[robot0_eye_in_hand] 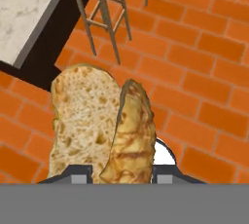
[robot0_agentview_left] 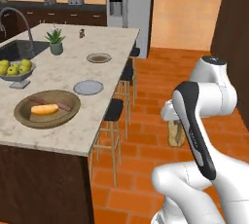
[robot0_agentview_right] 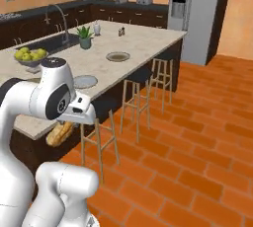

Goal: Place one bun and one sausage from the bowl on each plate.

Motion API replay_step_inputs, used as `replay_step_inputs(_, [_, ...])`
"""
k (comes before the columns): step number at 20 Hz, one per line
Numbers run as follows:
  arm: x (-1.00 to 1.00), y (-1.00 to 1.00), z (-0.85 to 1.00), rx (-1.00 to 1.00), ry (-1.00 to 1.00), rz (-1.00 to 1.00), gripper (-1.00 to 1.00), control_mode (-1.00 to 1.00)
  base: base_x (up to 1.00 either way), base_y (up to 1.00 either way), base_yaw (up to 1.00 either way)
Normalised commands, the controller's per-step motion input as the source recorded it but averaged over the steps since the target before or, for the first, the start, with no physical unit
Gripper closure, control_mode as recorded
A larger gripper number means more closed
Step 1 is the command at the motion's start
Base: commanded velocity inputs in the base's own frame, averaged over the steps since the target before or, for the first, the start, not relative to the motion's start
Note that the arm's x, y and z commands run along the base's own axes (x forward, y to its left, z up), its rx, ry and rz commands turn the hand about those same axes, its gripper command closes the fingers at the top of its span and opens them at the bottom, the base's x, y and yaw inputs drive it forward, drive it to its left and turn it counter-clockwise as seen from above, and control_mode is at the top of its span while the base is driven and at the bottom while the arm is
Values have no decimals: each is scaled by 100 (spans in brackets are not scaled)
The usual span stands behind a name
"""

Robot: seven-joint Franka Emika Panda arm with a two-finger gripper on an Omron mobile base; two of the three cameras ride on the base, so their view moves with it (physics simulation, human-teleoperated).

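the tool is clenched on a split bun, which you carry over the brick floor beside the stools, well apart from the bowl on the surface, where another bun and a sausage lie. judge the bun light, soft and crushable, so you hold it by its near end with modest pressure across both halves. in the hand view its long axis runs straight away from the tool, free end foremost; from the base views it hangs roughly downward below the hand.
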Motion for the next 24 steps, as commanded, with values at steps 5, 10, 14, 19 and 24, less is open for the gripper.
replay_step_inputs(5, [0, 0, 0, 0, 0, 0, 100, 100, 15, -66, 76])
replay_step_inputs(10, [0, 0, 0, 0, 0, 0, 100, 100, 18, -77, 70])
replay_step_inputs(14, [0, 0, 0, 0, 0, 0, 100, 100, 19, -85, 67])
replay_step_inputs(19, [0, 0, 0, 0, 0, 0, 100, 100, 27, -100, 55])
replay_step_inputs(24, [0, 0, 0, 0, 0, 0, 100, 100, 30, -100, 50])
